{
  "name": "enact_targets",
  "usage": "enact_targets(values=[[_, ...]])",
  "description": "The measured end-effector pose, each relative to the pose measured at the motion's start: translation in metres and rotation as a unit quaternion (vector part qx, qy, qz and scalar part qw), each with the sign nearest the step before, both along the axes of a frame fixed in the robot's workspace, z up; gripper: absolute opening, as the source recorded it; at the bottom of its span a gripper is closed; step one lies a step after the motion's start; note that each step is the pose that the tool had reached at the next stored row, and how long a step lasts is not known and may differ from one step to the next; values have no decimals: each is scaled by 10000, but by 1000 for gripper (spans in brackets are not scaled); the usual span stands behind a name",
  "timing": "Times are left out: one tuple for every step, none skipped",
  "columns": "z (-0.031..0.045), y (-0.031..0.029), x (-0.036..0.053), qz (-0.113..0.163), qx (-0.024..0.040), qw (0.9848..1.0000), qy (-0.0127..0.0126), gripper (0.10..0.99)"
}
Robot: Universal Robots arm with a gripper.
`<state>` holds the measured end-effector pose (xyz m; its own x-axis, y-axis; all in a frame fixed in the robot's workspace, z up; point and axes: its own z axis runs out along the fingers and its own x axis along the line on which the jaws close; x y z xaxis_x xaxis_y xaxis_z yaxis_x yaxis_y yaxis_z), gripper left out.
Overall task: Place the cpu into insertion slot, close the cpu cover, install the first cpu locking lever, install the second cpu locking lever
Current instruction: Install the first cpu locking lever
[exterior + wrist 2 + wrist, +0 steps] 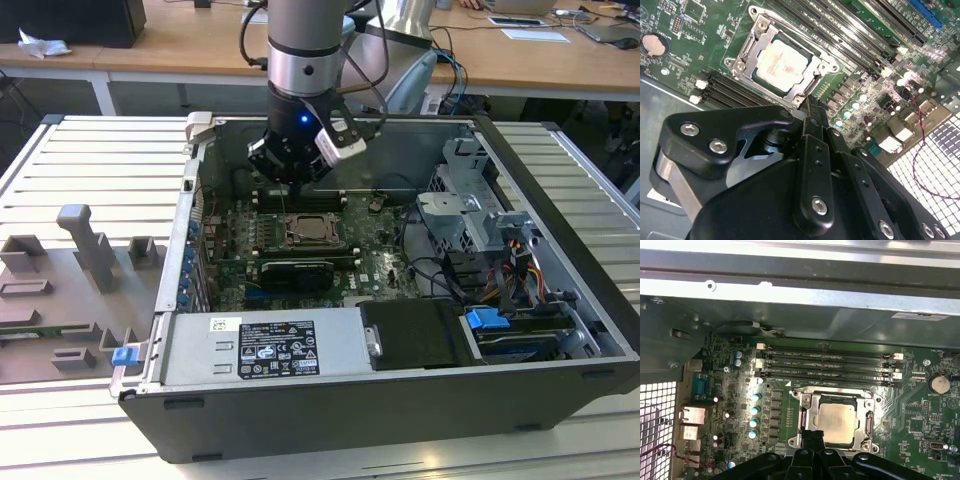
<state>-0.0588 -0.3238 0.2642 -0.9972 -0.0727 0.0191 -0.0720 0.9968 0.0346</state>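
Case (300, 430) lies open on the table (90, 160), green motherboard (378, 258) inside. Claw (298, 183), tips pressed together and apparently empty, hangs at upper centre of the exterior view, just beside the insertion slot (816, 64). Cpu cover (756, 42) lies flat around the cpu (781, 65), which sits seated in the slot. Judgement: cpu is light, rigid and fragile, so it should be held by its edges only.

matt pale metal cpu (782, 65), shiny silvery metal cpu cover (754, 44).

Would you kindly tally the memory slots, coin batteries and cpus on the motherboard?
memory slots: 8
coin battery: 1
cpu: 1
Total: 10
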Motion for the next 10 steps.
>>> enact_targets(values=[[0, 0, -17, 2, 0, 10000, -22, 106], [-1, 0, -33, 2, 0, 10000, -45, 106], [-1, 0, -54, 2, 0, 10000, -72, 106], [-1, 0, -81, 1, 0, 10000, -98, 106], [-1, 0, -103, 2, 0, 9999, -117, 106], [-1, 0, -114, 2, 1, 9999, -124, 106], [-1, 1, -127, 2, 0, 9999, -130, 106], [-1, 1, -142, 2, 1, 9999, -133, 106], [-1, 1, -152, 2, 1, 9999, -134, 106], [-1, 1, -158, 2, 0, 9999, -133, 106]])
